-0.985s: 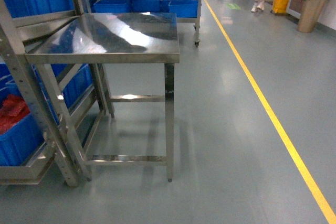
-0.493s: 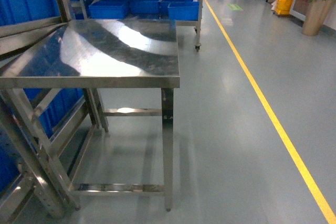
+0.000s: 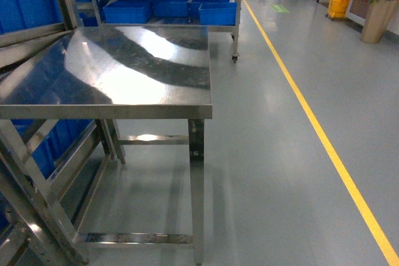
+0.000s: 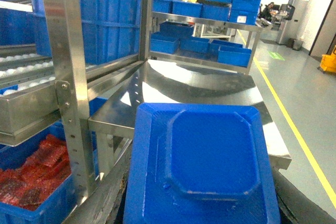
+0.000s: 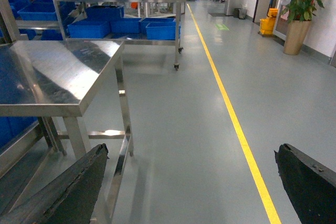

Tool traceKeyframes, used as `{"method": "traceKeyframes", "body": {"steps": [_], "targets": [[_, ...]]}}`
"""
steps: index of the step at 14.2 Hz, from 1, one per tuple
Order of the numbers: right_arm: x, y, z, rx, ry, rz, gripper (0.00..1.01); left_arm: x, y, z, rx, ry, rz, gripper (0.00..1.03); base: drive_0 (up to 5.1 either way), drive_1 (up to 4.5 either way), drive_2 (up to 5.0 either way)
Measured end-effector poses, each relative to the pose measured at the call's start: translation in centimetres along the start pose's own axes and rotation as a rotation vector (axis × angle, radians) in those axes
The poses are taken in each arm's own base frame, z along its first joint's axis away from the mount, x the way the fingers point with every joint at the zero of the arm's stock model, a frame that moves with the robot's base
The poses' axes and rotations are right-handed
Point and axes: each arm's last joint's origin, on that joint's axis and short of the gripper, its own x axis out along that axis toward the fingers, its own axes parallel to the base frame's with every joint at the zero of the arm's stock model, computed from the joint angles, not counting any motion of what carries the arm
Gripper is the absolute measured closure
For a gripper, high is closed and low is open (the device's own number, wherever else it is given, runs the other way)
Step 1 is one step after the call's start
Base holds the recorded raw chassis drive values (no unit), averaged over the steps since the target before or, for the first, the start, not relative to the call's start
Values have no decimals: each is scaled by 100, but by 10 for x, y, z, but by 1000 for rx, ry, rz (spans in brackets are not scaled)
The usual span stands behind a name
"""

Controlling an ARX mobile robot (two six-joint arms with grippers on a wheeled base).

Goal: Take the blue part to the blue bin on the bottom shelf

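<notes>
The blue part (image 4: 202, 156), a flat tray-like moulding with a raised octagonal centre, fills the lower middle of the left wrist view. My left gripper (image 4: 210, 208) is shut on it, with only dark finger edges showing at the part's lower sides. At the left stands a steel rack tier with white rollers (image 4: 23, 80); I cannot tell whether it is the bottom shelf. Below it sits a blue bin (image 4: 31, 203) holding red parts. My right gripper (image 5: 189, 182) hangs open over the floor, holding nothing. Neither gripper shows in the head view.
A stainless table (image 3: 124, 73) stands ahead, beside the rack's perforated upright (image 4: 68, 77). A far wheeled rack (image 3: 187, 10) carries more blue bins. A yellow floor line (image 3: 312, 123) runs along the right, with a potted plant (image 3: 380, 4) and a yellow mop bucket (image 3: 338, 5) beyond.
The head view has moved closer to the table, which now looms larger and lower. The red parts in the left rack's bin have slid out of that view.
</notes>
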Motion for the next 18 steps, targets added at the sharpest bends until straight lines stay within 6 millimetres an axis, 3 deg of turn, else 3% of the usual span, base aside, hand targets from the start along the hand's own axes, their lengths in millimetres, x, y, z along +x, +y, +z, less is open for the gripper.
{"method": "traceKeyframes", "body": {"steps": [18], "targets": [[0, 0, 0, 0, 1, 0, 3, 0, 0, 0, 0, -1, 0, 60, -494, 244, 244]]}}
